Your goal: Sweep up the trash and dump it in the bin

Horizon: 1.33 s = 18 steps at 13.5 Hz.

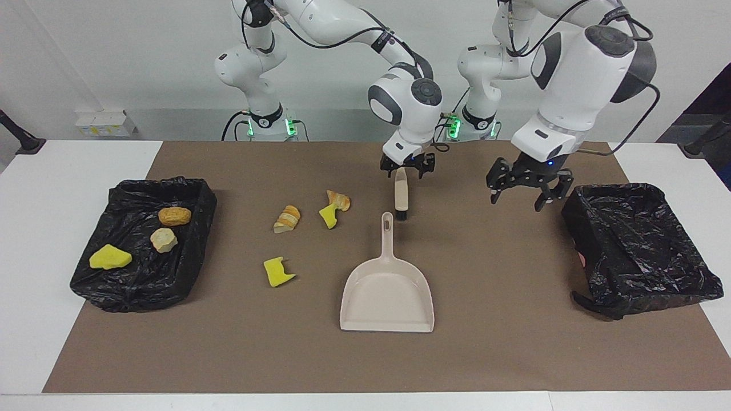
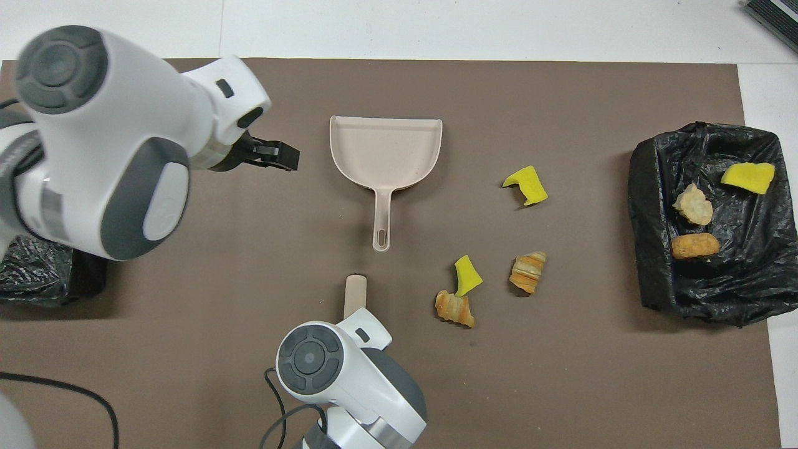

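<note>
Right gripper is closing around the upright beige brush near the dustpan handle; left gripper hangs spread beside the crinkled black bin. Four spongy yellow and bready trash pieces lie loose on the brown mat, three in the other bin

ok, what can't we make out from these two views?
- Overhead view: the brush bristles and the right gripper are hidden under the right arm's wrist.
- Overhead view: the bin at the left arm's end is mostly covered by the left arm and cut off by the picture's edge.
- Overhead view: only part of the left gripper shows past that arm.
</note>
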### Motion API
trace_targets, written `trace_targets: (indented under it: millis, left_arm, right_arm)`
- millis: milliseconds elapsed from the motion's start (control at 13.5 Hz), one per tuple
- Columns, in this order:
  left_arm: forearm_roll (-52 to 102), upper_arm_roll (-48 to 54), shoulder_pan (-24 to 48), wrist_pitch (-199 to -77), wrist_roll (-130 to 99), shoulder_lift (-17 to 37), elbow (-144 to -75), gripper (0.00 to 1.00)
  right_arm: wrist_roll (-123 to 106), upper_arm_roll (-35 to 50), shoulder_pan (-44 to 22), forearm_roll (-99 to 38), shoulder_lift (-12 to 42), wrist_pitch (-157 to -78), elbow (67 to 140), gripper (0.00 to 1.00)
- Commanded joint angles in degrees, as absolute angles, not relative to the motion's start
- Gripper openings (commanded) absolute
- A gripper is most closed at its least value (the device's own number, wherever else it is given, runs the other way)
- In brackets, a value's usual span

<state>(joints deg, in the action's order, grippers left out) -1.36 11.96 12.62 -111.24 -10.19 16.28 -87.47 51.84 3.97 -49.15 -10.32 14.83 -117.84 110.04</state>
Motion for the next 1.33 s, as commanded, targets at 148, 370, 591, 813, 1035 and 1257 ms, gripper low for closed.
trace_targets:
  millis: [148, 370, 591, 813, 1035, 1257]
  left_arm:
    - [-6.1, 11.3, 20.6, -115.5, -20.2, 25.0, -83.7, 1.00]
    - [-4.8, 11.5, 24.1, -118.7, -25.0, 26.8, -84.4, 1.00]
    - [-3.8, 11.4, 26.5, -121.6, -29.2, 27.8, -88.6, 1.00]
    - [-3.9, 11.4, 27.3, -120.7, -30.3, 27.1, -91.5, 1.00]
    - [-3.8, 11.5, 27.3, -122.3, -31.9, 26.7, -93.3, 0.96]
    - [-3.5, 11.5, 27.4, -121.0, -32.2, 26.5, -93.5, 0.25]
  right_arm:
    - [54.0, 3.8, -50.4, -12.1, 9.8, -125.6, 120.1, 0.81]
    - [54.4, 3.8, -50.4, -12.9, 9.9, -125.8, 119.9, 0.36]
    - [55.8, 3.7, -50.0, -12.9, 11.1, -124.7, 117.2, 0.00]
    - [56.5, 3.7, -49.4, -12.9, 12.7, -124.6, 113.9, 0.00]
    - [56.7, 3.3, -49.0, -12.4, 10.7, -120.1, 114.7, 0.00]
    - [58.1, 3.2, -47.7, -11.6, 4.2, -115.2, 120.0, 0.00]
